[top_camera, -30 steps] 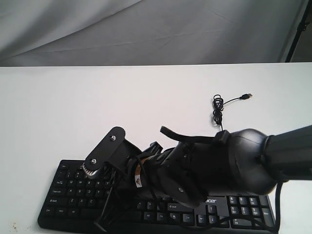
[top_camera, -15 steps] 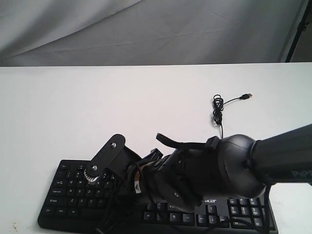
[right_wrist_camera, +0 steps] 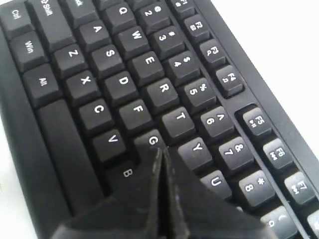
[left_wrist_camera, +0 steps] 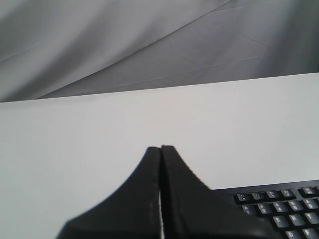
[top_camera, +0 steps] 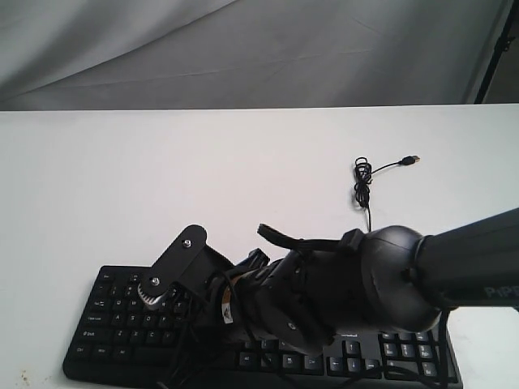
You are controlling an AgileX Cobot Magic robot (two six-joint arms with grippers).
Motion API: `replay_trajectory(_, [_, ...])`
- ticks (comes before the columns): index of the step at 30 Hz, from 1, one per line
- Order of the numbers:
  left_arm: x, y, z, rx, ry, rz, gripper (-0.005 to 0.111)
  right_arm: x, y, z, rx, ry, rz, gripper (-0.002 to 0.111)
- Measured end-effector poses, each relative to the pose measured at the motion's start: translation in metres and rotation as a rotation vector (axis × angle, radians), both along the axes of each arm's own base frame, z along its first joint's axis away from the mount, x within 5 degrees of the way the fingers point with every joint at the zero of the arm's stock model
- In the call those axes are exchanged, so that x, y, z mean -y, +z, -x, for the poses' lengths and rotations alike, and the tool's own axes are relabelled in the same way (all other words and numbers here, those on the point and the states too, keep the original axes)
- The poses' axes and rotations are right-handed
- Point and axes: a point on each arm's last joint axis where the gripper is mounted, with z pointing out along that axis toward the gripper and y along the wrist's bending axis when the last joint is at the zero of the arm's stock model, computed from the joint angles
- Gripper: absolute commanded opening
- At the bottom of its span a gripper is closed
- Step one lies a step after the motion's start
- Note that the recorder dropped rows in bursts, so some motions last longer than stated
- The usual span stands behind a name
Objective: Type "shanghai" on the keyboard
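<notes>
- Since a second ago, right arm (top_camera: 389, 275) has sunk lower and edged left over the keyboard (top_camera: 113, 316), which lies along the table's (top_camera: 162, 178) near edge.
- Leftmost, left gripper (left_wrist_camera: 160, 152): fingers pressed together, empty, over bare table beside a keyboard corner; presumably parked clear.
- Then right gripper (right_wrist_camera: 160, 158): clenched empty into one blunt point, tip touching or just over the key beside G (right_wrist_camera: 152, 141), likely H.
- Wrist view reads legends; exterior view shows only the arm hiding them.

Middle of keyboard (top_camera: 113, 324) behind right arm (top_camera: 381, 275)
</notes>
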Motion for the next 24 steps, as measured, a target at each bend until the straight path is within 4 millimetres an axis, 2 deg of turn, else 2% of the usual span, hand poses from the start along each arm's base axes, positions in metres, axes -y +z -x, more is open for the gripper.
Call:
replay_trajectory(8, [0.000,0.000,0.000,0.000,0.000,0.000,0.000,0.000,0.003,0.000,0.000,0.000,-0.001,0.000])
replay_trajectory(12, [0.000,0.000,0.000,0.000,0.000,0.000,0.000,-0.005,0.020,-0.002,0.012,0.010,-0.017,0.000])
replay_trajectory(15, [0.000,0.000,0.000,0.000,0.000,0.000,0.000,-0.021,0.036,-0.004,0.033,0.038,-0.039,0.000])
replay_trajectory(18, [0.000,0.000,0.000,0.000,0.000,0.000,0.000,-0.045,0.047,-0.004,0.047,0.088,-0.042,0.000])
replay_trajectory(21, [0.000,0.000,0.000,0.000,0.000,0.000,0.000,-0.068,0.046,-0.004,0.038,0.124,-0.024,0.000])
replay_trajectory(24, [0.000,0.000,0.000,0.000,0.000,0.000,0.000,-0.084,0.036,-0.006,0.017,0.140,0.006,0.000])
